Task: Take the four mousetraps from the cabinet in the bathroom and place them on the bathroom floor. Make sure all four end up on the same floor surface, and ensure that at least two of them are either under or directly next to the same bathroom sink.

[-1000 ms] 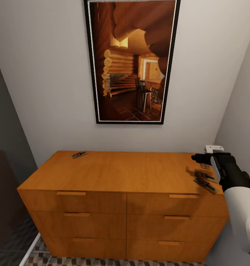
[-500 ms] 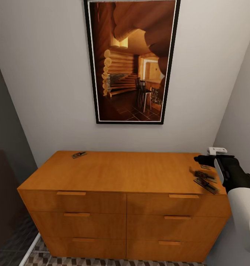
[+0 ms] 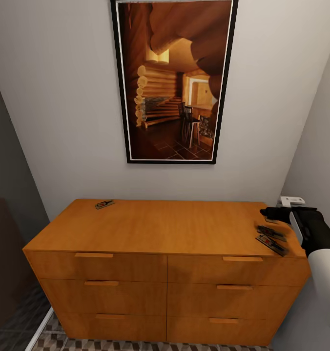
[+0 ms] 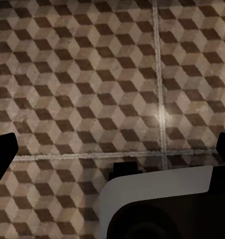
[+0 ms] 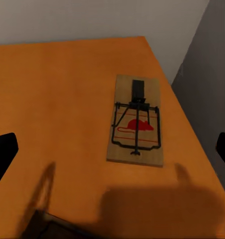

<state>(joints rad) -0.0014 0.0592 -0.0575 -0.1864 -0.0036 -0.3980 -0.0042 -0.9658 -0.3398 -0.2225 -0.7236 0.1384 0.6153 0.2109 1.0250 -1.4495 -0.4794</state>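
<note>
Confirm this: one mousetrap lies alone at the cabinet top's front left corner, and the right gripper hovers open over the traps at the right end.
Wrong corner: the head view shows the lone mousetrap at the back left of the cabinet top, near the wall. The right gripper does hover open over the right-end traps.

My head camera is showing the cabinet (image 3: 165, 229) standing against the wall, its flat orange-brown top carrying the items. One mousetrap (image 3: 104, 204) is lying alone near the back edge at about ten o'clock on the top. Two more mousetraps are lying close together at about four o'clock near the front edge: one (image 3: 269, 231) sitting just behind the other (image 3: 271, 244), both angled. My right wrist camera is showing a further mousetrap (image 5: 136, 121) lying flat on the top (image 5: 52, 99) near the right end, close to the side wall, wire parts facing up.
</note>
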